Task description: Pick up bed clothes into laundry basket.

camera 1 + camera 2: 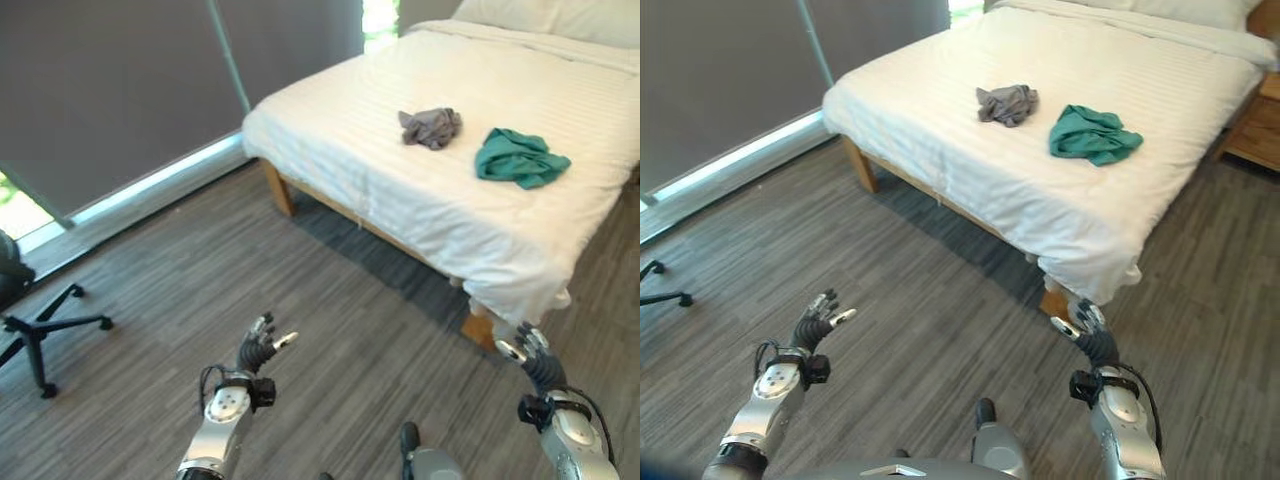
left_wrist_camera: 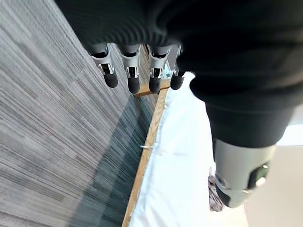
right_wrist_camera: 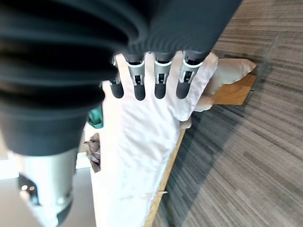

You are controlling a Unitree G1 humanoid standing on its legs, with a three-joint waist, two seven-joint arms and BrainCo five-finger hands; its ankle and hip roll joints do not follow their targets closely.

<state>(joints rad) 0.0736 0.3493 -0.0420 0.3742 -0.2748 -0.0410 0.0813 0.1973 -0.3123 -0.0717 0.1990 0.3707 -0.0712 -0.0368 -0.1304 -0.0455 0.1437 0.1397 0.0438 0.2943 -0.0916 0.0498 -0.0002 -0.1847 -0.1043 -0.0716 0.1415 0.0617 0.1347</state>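
A crumpled grey garment (image 1: pixel 431 127) and a green garment (image 1: pixel 518 158) lie side by side on the white bed (image 1: pixel 340 130), the green one to the right. My left hand (image 1: pixel 258 349) hovers low over the floor, well short of the bed, fingers relaxed and empty. My right hand (image 1: pixel 530 355) hangs just below the bed's near corner, also open and holding nothing. In the right wrist view its fingers (image 3: pixel 161 80) point at the sheet's corner, with the grey garment (image 3: pixel 93 151) and a bit of the green garment (image 3: pixel 96 118) beyond.
The bed's wooden leg (image 1: pixel 277 186) and frame stand on grey plank flooring (image 1: pixel 330 330). An office chair base (image 1: pixel 40 340) sits at the far left. A window wall with a blind (image 1: pixel 110 90) runs along the left. A wooden nightstand (image 1: pixel 1255 130) stands right of the bed.
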